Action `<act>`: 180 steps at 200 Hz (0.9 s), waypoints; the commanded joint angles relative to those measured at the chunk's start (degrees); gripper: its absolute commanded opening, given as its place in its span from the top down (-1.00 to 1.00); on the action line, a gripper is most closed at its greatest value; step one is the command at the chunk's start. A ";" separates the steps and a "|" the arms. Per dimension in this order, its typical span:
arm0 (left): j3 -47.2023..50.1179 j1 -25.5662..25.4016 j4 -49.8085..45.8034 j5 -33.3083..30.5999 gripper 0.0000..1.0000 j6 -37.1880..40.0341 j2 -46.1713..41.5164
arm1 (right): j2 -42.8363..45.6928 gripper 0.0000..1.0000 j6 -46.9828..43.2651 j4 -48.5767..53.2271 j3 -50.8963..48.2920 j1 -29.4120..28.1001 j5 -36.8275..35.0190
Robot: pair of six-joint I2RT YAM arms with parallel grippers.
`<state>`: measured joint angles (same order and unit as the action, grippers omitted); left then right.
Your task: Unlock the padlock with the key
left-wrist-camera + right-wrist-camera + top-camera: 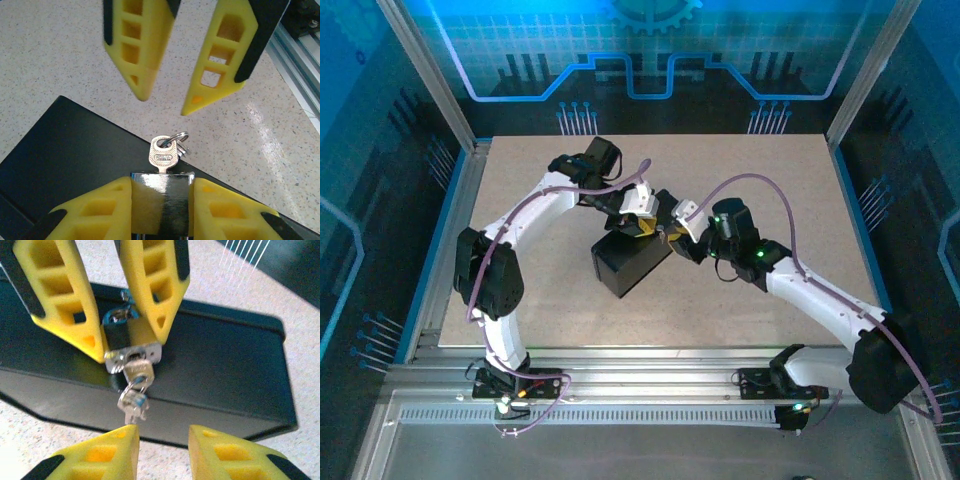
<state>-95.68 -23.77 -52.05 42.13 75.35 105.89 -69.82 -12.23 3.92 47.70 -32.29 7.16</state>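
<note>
Left end effector (162, 186) grips padlock (161, 202)

Left arm (520, 218): base at lower left of top view, elbow bent at left edge, forearm running up, then right toward frame centre. Left gripper (161, 195): yellow fingers at bottom of left wrist view, clamped on padlock (162, 181) from both sides. Right arm (820, 295): base at lower right, reaching up-left toward centre. Right gripper (161, 432): jaws parted, facing left gripper tip to tip, just apart.
</note>
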 commanded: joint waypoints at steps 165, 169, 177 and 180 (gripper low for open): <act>-1.96 0.37 -1.91 6.23 0.73 2.72 -0.88 | -5.15 0.41 -9.25 -3.98 6.03 -3.81 0.76; -1.94 0.34 -1.91 6.23 0.73 2.78 -0.92 | -5.29 0.41 -9.42 -3.73 6.11 -3.75 1.02; -1.88 0.42 -1.91 6.23 0.73 2.70 -0.94 | -5.28 0.41 -9.56 -3.09 6.21 -3.74 1.32; -1.88 0.42 -1.91 6.22 0.73 2.70 -0.90 | -5.25 0.41 -9.57 -2.89 6.26 -3.75 1.36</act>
<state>-95.96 -23.77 -52.93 42.96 76.07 106.04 -74.48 -20.23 -0.01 52.07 -35.24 6.90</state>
